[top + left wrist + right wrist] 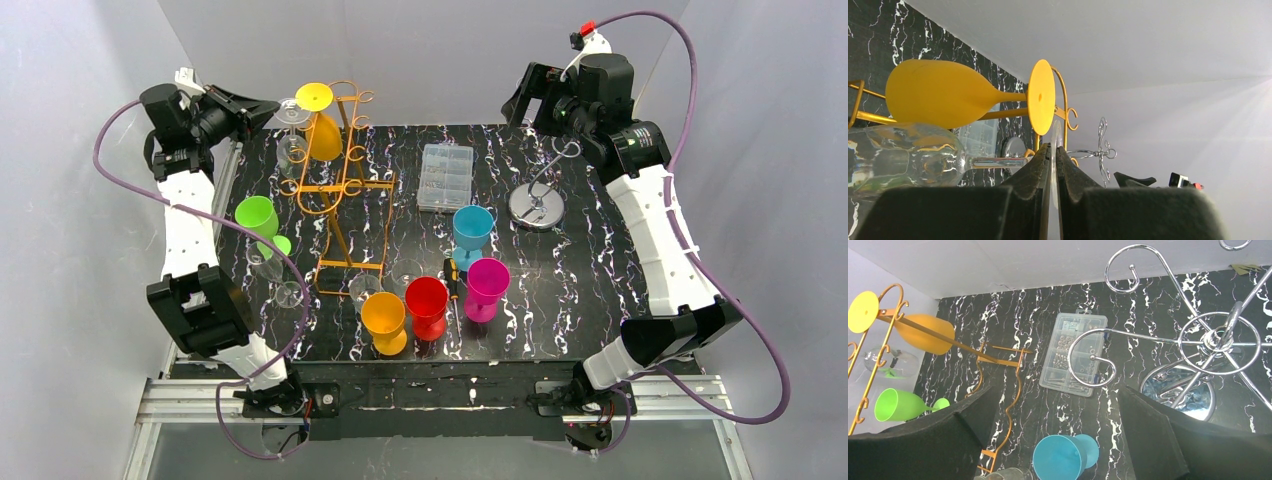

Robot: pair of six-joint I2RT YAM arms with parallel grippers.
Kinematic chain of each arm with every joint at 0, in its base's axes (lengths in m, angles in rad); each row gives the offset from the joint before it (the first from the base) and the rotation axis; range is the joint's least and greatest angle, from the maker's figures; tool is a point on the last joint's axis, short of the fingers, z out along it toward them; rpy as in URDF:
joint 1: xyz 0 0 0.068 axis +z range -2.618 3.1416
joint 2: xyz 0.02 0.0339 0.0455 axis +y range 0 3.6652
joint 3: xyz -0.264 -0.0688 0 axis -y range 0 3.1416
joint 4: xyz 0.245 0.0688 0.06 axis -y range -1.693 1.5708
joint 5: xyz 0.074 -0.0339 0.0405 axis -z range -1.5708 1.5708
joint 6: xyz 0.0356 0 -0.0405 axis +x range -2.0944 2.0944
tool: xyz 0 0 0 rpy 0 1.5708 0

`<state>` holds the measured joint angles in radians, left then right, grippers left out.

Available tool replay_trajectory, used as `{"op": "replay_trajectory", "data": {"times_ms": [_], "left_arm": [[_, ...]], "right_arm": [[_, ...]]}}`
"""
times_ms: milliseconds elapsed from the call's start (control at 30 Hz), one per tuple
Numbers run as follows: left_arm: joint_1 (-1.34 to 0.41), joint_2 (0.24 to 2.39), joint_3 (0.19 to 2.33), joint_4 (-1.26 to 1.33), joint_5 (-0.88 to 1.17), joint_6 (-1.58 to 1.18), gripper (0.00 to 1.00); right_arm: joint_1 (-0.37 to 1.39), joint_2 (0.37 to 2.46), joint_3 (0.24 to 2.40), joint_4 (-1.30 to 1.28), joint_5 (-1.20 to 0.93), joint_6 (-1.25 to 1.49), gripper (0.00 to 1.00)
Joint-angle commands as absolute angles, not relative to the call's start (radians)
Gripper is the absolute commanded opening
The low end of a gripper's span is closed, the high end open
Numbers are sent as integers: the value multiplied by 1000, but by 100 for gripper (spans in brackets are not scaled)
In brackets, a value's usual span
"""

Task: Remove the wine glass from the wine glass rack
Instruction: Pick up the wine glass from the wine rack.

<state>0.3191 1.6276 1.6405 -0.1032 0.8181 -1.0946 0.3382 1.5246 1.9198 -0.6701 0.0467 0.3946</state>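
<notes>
Plainly one black bench (560,290). On it one orange wire rack (345,186), just ahead of the left hand (1053,165); one chrome stand (1220,340) below the right hand (1055,395); one clear parts box (446,176) near that hand. Six coloured goblets: yellow (322,130), green (257,215), orange (384,315), red (427,300), magenta (487,282), blue (472,228). Left hand pinched shut on the foot of the one clear wine glass (913,155) hung on the rack, beside the yellow. Right hand spread wide, empty.
</notes>
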Motion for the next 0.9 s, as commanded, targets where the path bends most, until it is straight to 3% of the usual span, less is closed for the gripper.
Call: {"op": "replay_trajectory", "data": {"times_ms": [0, 467, 867], "left_arm": [[328, 1543, 1631, -37, 825, -1110, 0], [345, 1523, 1739, -93, 762, -1089, 0], [350, 1469, 1864, -166, 722, -1069, 0]], "right_arm": [[341, 1506, 1945, -625, 26, 406, 98], [371, 1554, 2037, -591, -140, 415, 99], [586, 1705, 2176, -395, -269, 566, 98]]}}
